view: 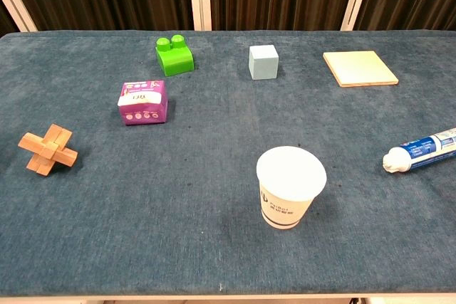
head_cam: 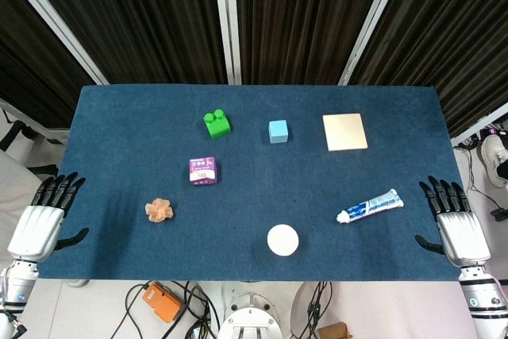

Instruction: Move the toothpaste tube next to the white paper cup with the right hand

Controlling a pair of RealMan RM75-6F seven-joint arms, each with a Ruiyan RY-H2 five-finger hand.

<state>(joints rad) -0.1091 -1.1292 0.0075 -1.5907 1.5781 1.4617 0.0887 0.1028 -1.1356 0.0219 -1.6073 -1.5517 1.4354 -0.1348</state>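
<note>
The toothpaste tube (head_cam: pixel 370 206) lies flat on the blue table at the right front, cap end toward the cup; in the chest view the tube (view: pixel 420 151) runs off the right edge. The white paper cup (head_cam: pixel 282 240) stands upright near the front edge, seen as the cup (view: pixel 290 186) in the chest view. My right hand (head_cam: pixel 454 221) hovers open over the table's right edge, well right of the tube. My left hand (head_cam: pixel 44 216) is open over the left edge. Neither hand shows in the chest view.
On the blue table (head_cam: pixel 254 156) also lie a wooden burr puzzle (head_cam: pixel 159 209), a purple packet (head_cam: pixel 203 170), a green brick (head_cam: pixel 217 124), a light-blue cube (head_cam: pixel 278 131) and a tan square board (head_cam: pixel 344 132). Cables and an orange object (head_cam: pixel 162 302) lie on the floor in front.
</note>
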